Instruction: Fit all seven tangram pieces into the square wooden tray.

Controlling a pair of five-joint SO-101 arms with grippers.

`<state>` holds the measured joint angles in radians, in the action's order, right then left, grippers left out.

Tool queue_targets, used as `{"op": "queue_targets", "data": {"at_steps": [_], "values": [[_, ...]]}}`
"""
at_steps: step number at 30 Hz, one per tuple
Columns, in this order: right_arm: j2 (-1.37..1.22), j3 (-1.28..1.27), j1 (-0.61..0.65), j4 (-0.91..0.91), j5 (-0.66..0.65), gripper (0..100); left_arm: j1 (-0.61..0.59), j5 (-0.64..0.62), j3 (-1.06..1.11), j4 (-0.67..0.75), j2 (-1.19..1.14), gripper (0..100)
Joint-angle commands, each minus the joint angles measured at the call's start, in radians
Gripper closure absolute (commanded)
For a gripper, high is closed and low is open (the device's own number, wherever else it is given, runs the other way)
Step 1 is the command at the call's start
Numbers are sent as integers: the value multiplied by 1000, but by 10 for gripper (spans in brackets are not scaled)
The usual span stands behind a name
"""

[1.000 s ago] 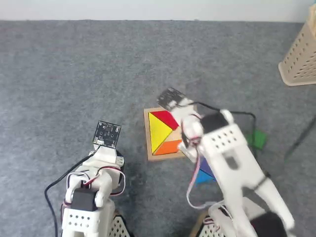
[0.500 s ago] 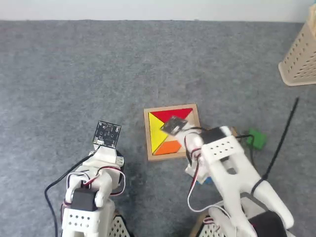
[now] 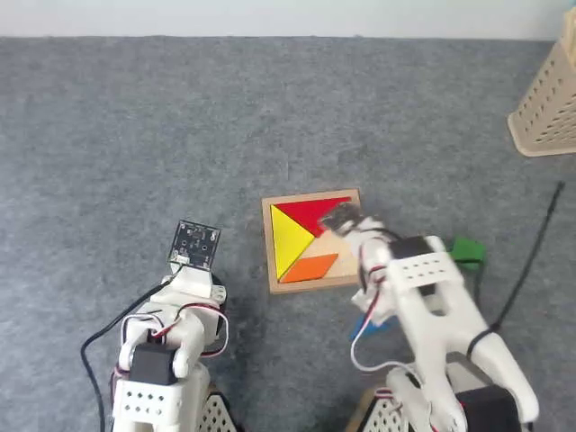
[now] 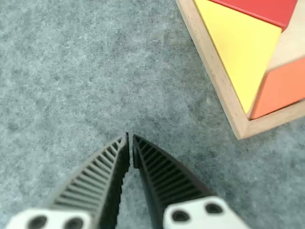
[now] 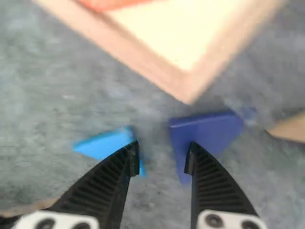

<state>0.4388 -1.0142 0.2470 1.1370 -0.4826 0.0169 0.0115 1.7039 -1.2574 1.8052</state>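
The square wooden tray (image 3: 306, 285) lies near the middle of the grey table (image 3: 135, 117), partly filled. A red triangle (image 3: 310, 214) sits along its far edge, a yellow triangle (image 3: 290, 238) against the side nearer your left arm (image 3: 171, 346), and an orange piece (image 3: 315, 266) along its near edge. The rest of the tray floor, on the side toward your right arm (image 3: 427, 288), is bare wood.

Your right gripper (image 5: 162, 145) hangs low over the table just off the tray's near right corner, its jaws spread with nothing between them. A light-blue piece (image 5: 107, 143) lies flat on the table at the tip of one finger. A dark-blue piece (image 5: 205, 136) lies under the tip of the other, and the two pieces are close together but apart. The wrist view is blurred, so you cannot tell whether either fingertip touches its piece. At the edge of that same view a tan shape (image 5: 288, 131) shows beside the dark-blue piece; it may be another wooden piece.

A green piece (image 3: 468, 252) rests on the table on the right side of the tray, past your right arm and about a tray's width from the tray's right edge.

Your left gripper (image 4: 129, 139) points down at bare table beside the tray's near left corner, its jaws pressed together and holding nothing.

A pale perforated basket (image 3: 549, 99) stands at the table's far right corner, well apart from the tray.
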Motion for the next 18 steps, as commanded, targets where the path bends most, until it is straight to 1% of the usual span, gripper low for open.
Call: {"op": "queue_targets", "data": {"at_steps": [1,4,7,9,12,14,18], "values": [[-2,2,-124,-25,-52,831,0,-6,-19,-6,21,988],[-1,3,-200,-45,-75,831,0,-6,-19,-6,21,988],[10,25,-245,-31,-77,831,0,-6,-19,-6,21,988],[18,71,-262,7,-77,831,0,-6,-19,-6,21,988],[45,180,-269,113,-69,831,0,-6,-19,-6,21,988],[56,272,-294,177,-25,829,0,-6,-19,-6,21,988],[-2,405,-372,213,118,828,0,-6,-19,-6,21,988]]}}
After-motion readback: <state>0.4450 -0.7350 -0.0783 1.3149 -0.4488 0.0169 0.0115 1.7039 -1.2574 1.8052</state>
